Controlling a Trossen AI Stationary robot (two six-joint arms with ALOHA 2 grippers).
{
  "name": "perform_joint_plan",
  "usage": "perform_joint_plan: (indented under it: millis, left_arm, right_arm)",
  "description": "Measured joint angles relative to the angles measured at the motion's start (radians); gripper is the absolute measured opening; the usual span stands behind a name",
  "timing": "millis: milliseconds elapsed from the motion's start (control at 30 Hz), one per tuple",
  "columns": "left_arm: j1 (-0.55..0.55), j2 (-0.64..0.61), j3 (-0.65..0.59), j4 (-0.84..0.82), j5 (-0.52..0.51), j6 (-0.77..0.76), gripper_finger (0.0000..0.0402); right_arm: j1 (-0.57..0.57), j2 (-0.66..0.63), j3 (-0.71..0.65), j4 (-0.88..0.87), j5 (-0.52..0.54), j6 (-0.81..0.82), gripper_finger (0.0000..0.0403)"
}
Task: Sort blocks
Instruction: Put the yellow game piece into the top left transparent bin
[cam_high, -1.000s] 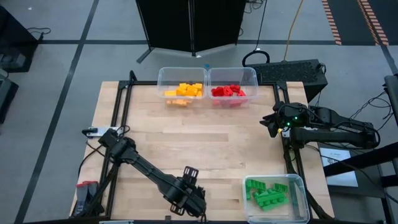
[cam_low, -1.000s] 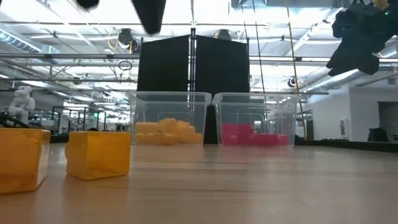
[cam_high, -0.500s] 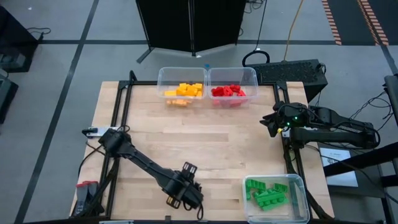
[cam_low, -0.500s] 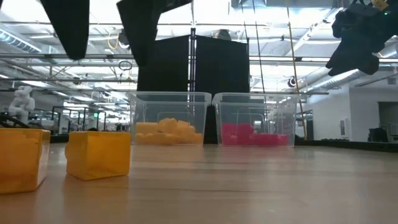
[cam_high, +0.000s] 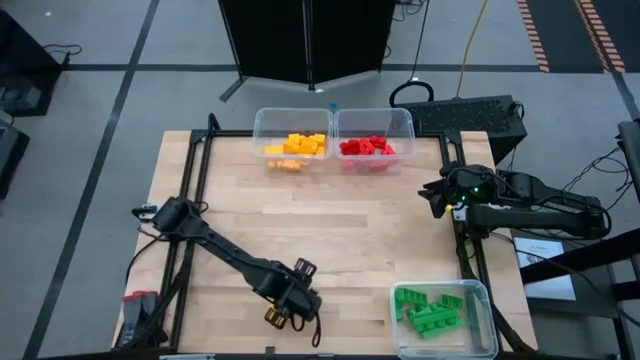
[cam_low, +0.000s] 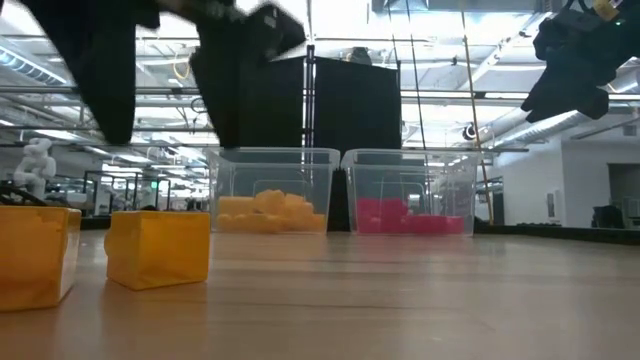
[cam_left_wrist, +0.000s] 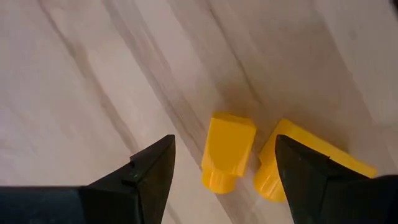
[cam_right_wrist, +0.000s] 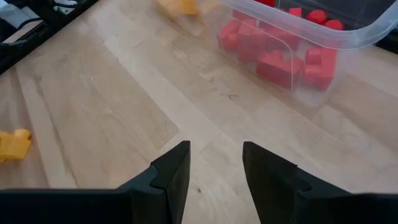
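Observation:
Two yellow blocks (cam_left_wrist: 227, 151) (cam_left_wrist: 297, 163) lie side by side on the wood near the table's front edge. In the low view they are large at the left (cam_low: 158, 248) (cam_low: 35, 255). My left gripper (cam_high: 287, 305) hangs open just above them, with one block in line between its fingers (cam_left_wrist: 149, 171) and the other under one finger. It holds nothing. Sorted blocks fill three clear bins: yellow (cam_high: 295, 146), red (cam_high: 368, 147) and green (cam_high: 432, 312). My right gripper (cam_high: 432, 196) waits open and empty above the table's right edge.
The yellow bin (cam_high: 258, 124) and red bin (cam_high: 409, 122) stand side by side at the table's back edge. The green bin (cam_high: 484, 300) sits at the front right corner. A black metal frame (cam_high: 205, 150) runs along the table's left side.
My left gripper has moved a little left and come down over the two yellow blocks; in the low view its fingers hang lower. The right arm has not moved.

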Motion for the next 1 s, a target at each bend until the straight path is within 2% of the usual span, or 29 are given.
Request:
perform_joint_plan:
  millis: [100,533,800,1000]
  left_arm:
    - [0.006,0.002,-0.018,0.023,0.040,0.000,0.0238]
    - [0.024,0.001,-0.125,0.202,0.091,0.000,0.0238]
    - [0.039,0.001,-0.191,0.241,0.148,-0.020,0.0237]
    - [0.049,0.001,-0.248,0.256,0.140,-0.027,0.0205]
  right_arm:
    - [0.000,0.000,0.000,-0.002,0.000,0.000,0.0144]
    - [0.000,0.000,0.000,-0.006,-0.001,0.000,0.0144]
    - [0.000,0.000,0.000,-0.007,-0.001,0.000,0.0144]
    - [0.000,0.000,0.000,-0.007,-0.001,0.000,0.0144]
